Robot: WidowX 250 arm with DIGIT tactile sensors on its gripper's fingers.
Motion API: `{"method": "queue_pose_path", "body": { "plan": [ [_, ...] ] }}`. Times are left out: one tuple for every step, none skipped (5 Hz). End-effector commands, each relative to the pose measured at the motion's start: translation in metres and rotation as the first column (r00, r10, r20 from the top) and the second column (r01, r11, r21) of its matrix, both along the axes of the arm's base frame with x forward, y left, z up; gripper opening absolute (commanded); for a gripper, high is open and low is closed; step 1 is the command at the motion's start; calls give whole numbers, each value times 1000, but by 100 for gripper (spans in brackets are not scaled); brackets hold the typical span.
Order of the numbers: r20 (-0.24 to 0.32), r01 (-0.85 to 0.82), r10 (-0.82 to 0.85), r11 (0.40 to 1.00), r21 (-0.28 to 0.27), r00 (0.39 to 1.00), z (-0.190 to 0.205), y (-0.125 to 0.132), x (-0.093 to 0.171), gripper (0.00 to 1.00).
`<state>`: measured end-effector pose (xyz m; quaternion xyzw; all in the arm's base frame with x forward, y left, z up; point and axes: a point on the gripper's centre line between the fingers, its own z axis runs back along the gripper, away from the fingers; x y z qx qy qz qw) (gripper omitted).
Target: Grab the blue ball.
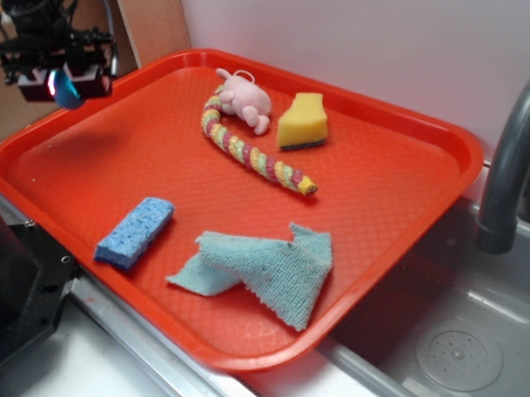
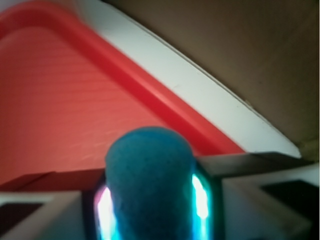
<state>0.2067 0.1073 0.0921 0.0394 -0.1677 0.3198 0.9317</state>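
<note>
While raised over the red tray (image 1: 407, 125), jaws clamp the blue ball (image 2: 150, 185)

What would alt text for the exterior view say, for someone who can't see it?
A robot gripper holds a small teal-blue ball above the far left corner of an orange plastic tray. A blue sponge, yellow sponge and teal cloth lie on the tray.
</note>
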Motion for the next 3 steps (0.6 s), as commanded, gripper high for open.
{"method": "queue_pose_path", "body": {
  "plan": [
    [175, 482, -480, 876, 36, 860, 122, -51, -19, 0],
    [148, 456, -452, 890, 11, 880, 149, -53, -22, 0],
    [104, 360, -357, 933, -13, 928, 144, -53, -24, 0]
  ]
}}
